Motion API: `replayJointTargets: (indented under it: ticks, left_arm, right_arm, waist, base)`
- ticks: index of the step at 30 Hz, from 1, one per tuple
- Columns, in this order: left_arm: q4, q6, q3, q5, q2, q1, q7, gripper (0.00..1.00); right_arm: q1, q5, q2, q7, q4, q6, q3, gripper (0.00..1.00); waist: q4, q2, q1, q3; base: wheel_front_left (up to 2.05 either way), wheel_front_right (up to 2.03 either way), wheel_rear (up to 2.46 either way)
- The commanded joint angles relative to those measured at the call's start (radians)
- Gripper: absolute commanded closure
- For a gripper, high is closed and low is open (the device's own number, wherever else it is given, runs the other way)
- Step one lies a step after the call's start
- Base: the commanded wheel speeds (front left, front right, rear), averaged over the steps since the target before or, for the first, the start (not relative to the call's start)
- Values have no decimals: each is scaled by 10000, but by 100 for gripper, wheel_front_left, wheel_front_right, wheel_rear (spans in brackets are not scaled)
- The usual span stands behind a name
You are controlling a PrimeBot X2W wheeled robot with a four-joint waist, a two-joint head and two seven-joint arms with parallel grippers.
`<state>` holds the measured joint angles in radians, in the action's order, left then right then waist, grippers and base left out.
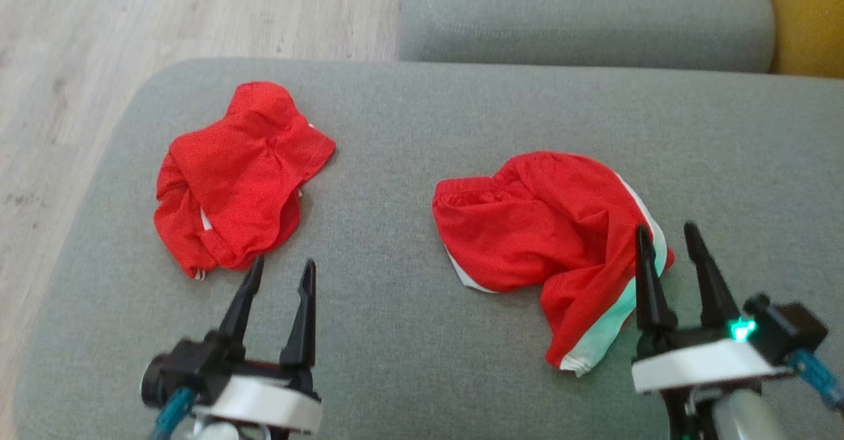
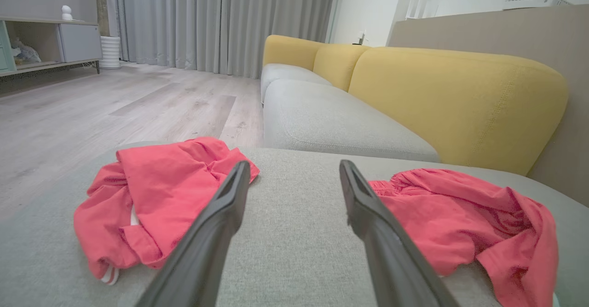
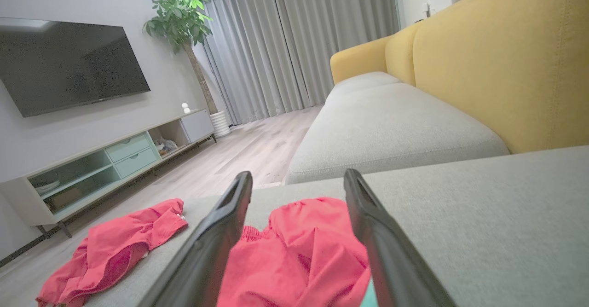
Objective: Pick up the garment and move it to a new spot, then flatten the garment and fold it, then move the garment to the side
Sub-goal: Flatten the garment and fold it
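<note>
Red crumpled garment (image 1: 237, 176) on grey woven cushion (image 1: 395, 163), left end effector (image 1: 283, 263) and right end effector (image 1: 664, 227) released.

Red garment (image 1: 237, 176), grey cushion (image 1: 409, 347)

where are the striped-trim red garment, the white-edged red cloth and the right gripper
striped-trim red garment (image 1: 231, 176): head view, its bunched middle
white-edged red cloth (image 1: 527, 229): head view, its red middle
right gripper (image 1: 664, 227): head view, midway between fingertips

Two red garments (image 1: 237, 176) (image 1: 547, 229), two pincers (image 1: 283, 262) (image 1: 664, 227), two grey cushions (image 1: 422, 347) (image 1: 580, 18).
</note>
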<state>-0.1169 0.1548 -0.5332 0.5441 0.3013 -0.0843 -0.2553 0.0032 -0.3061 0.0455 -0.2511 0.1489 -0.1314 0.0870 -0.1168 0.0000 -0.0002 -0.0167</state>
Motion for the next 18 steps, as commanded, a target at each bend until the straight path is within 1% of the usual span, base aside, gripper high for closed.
replayJointTargets:
  ticks: [1,7,10,12,13,16,18]
  left_arm:
    - [355,-195,739,-270,-19,-148,-63,0]
    - [154,-918,1370,-989,-551,203,-64,0]
    - [-18,-1201,1583,-1217,-777,195,-64,0]
    - [-134,-1386,1680,-1347,-913,169,-64,0]
    - [-134,-1386,1680,-1347,-913,169,-64,0]
    - [-300,-1647,1786,-1537,-1108,85,-64,0]
    - [-406,-1796,1846,-1677,-1242,-6,-64,0]
  right_arm:
    - [-14,64,47,-107,-219,7,186,0]
    - [-27,291,47,-107,-129,7,92,0]
    - [-338,475,47,-107,59,7,-92,0]
    - [-716,637,47,-107,392,7,-233,0]
    - [-716,637,47,-107,392,7,-233,0]
    - [-1547,971,47,-70,1365,7,-491,0]
    - [-2295,1286,47,243,2143,7,-724,0]
  waist:
    - [5,0,2,178]
    - [26,0,2,290]
    - [-15,0,2,203]
    - [-71,0,2,63]
    - [-71,0,2,63]
    - [-208,0,2,-219]
    - [-328,0,2,-460]
  base:
    - [0,0,0]
    - [0,0,0]
    - [0,0,0]
    - [0,0,0]
    - [0,0,0]
    - [0,0,0]
    - [0,0,0]
